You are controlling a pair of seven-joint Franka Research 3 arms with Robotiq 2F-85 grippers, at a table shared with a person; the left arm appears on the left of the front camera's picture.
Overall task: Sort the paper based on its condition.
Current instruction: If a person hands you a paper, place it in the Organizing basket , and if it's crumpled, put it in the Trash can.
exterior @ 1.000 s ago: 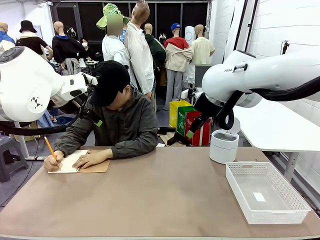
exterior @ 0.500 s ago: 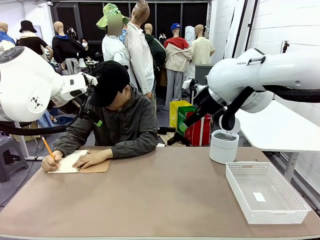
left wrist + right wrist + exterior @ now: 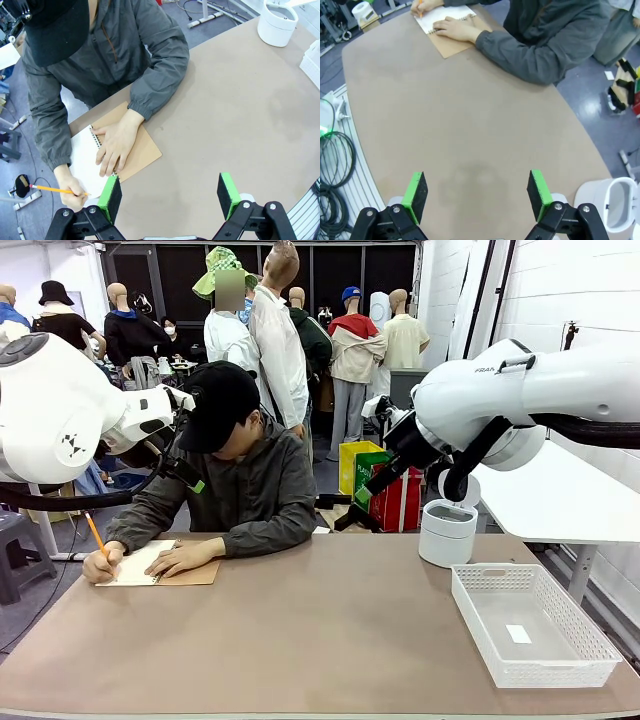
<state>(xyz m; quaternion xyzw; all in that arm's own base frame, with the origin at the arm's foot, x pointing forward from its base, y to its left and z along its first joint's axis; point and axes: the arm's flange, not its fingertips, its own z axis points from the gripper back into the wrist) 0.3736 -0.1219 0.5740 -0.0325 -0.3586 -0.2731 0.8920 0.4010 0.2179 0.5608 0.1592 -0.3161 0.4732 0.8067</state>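
Front view: pre-sort, person's hand [image 3: 100, 566] writing on notepad [image 3: 140, 562] lower left
left gripper [image 3: 169, 192], right gripper [image 3: 476, 192] wide, empty; next needs a sheet handed over

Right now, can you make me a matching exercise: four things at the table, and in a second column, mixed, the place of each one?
Things:
1. pencil
2. notepad
3. mesh basket
4. round white bin

Places:
A. the table's right side, near the robot
B. in the person's writing hand
C. the table's far edge, behind the basket
D. under the person's flat hand

Pairs: 1-B, 2-D, 3-A, 4-C
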